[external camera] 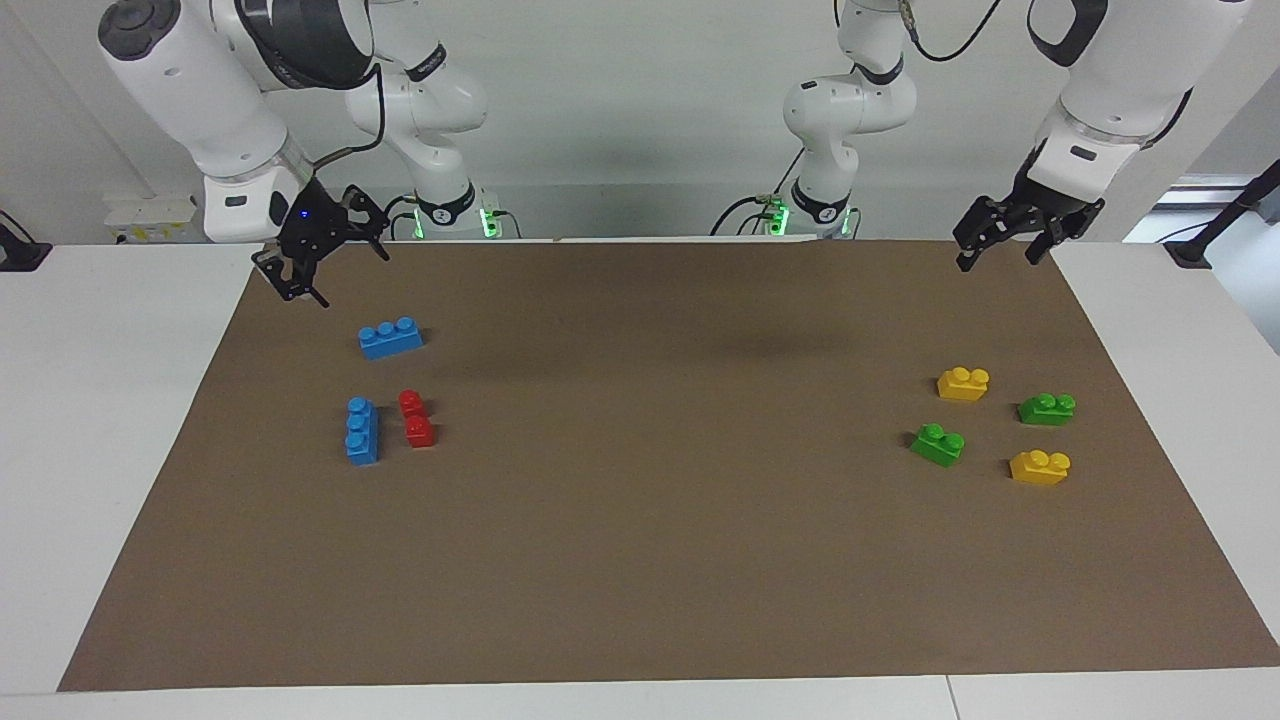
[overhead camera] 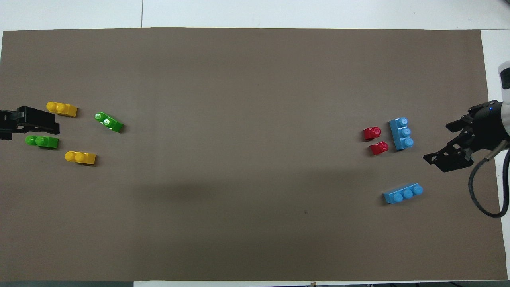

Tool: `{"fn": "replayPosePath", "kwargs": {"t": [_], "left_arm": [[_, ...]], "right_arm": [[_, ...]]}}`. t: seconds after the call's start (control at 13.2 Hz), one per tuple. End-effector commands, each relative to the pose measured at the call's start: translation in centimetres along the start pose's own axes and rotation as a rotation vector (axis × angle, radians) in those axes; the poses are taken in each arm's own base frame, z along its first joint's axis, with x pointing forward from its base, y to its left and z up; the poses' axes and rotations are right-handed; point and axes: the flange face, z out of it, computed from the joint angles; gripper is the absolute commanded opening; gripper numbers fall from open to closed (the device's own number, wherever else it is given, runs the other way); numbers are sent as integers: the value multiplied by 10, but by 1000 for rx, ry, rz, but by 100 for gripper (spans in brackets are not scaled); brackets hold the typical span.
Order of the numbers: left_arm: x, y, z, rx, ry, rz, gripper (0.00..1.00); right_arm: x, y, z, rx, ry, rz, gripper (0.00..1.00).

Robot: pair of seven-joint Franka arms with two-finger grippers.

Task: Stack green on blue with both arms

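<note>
Two green bricks [external camera: 1047,408] [external camera: 938,445] lie on the brown mat toward the left arm's end; they also show in the overhead view [overhead camera: 42,141] [overhead camera: 109,122]. Two blue three-stud bricks [external camera: 390,338] [external camera: 362,430] lie toward the right arm's end, also seen from overhead [overhead camera: 403,193] [overhead camera: 401,133]. My left gripper [external camera: 998,258] [overhead camera: 48,121] is open and empty, raised over the mat's end near the green bricks. My right gripper [external camera: 320,275] [overhead camera: 442,147] is open and empty, raised over the mat's end near the blue bricks.
Two yellow bricks [external camera: 963,383] [external camera: 1040,467] lie among the green ones. A red brick [external camera: 417,420] lies right beside the blue brick that is farther from the robots. The brown mat [external camera: 640,520] covers most of the white table.
</note>
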Motion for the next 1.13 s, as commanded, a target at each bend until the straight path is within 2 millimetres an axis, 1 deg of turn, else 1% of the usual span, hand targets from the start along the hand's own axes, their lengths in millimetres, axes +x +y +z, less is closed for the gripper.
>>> {"fn": "replayPosePath", "kwargs": {"t": [0.0, 0.08, 0.3, 0.53, 0.68, 0.75, 0.83, 0.91, 1.06], "left_arm": [[-9, -1, -4, -9, -13, -3, 100], [-9, -1, -3, -9, -14, -3, 100], [-9, -4, 0, -8, -14, -11, 100], [-15, -8, 7, -6, -14, -44, 100], [-17, -9, 16, -6, 9, -112, 100], [-17, -9, 19, -8, 25, -160, 100], [-18, -10, 25, -9, 36, -217, 100], [-17, -13, 27, -13, 54, -256, 100], [-19, -23, 36, -19, 78, -341, 100]], "right_arm": [[-22, 2, 5, -7, 50, -136, 100], [-28, 5, 10, -7, 69, -194, 100], [-64, 31, 39, 54, 162, -336, 100], [-114, 60, 86, 142, 305, -434, 100], [-130, 70, 99, 152, 352, -540, 100], [-139, 78, 110, 169, 368, -567, 100], [-148, 85, 126, 185, 401, -613, 100], [-156, 87, 137, 187, 447, -655, 100], [-176, 91, 151, 192, 494, -670, 100]]}}
